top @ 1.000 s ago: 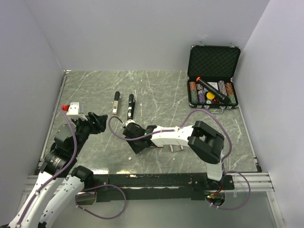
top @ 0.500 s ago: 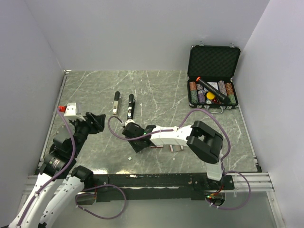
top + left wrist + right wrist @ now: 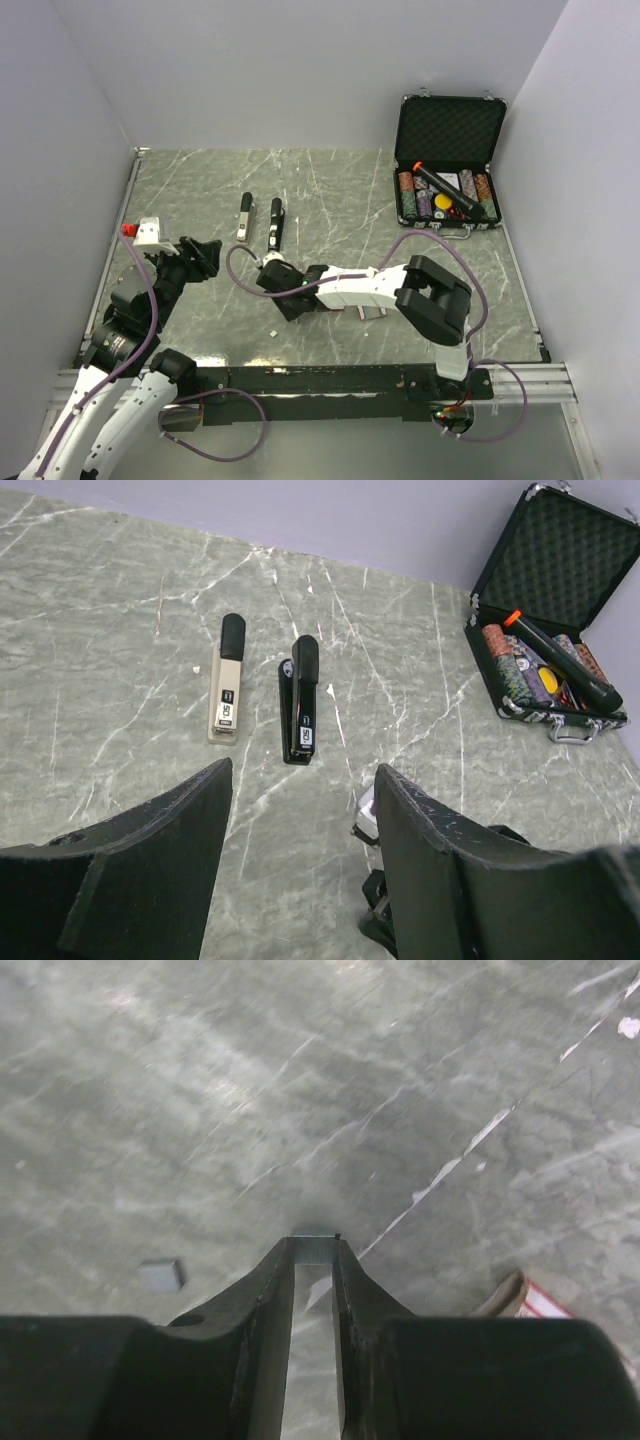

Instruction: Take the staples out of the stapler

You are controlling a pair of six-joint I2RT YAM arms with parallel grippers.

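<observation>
The black stapler [image 3: 276,222] lies on the table's far left-middle, with a light-coloured stapler with a black end [image 3: 244,216] just to its left. Both show in the left wrist view, the black stapler [image 3: 302,695] right of the light-coloured one [image 3: 225,685]. My right gripper [image 3: 278,300] is low over the table in front of them, shut on a short silvery strip of staples [image 3: 313,1250] at its fingertips. Another small grey staple piece [image 3: 160,1274] lies loose on the table to its left. My left gripper [image 3: 203,256] is open and empty, left of the right gripper.
An open black case [image 3: 448,165] with poker chips and a black tube with an orange end [image 3: 450,192] stands at the back right. A small red-and-white box [image 3: 525,1300] lies by the right gripper. Walls enclose the table on three sides.
My left arm has drifted slightly to the left. My right gripper has barely shifted and has just closed on the staple strip.
</observation>
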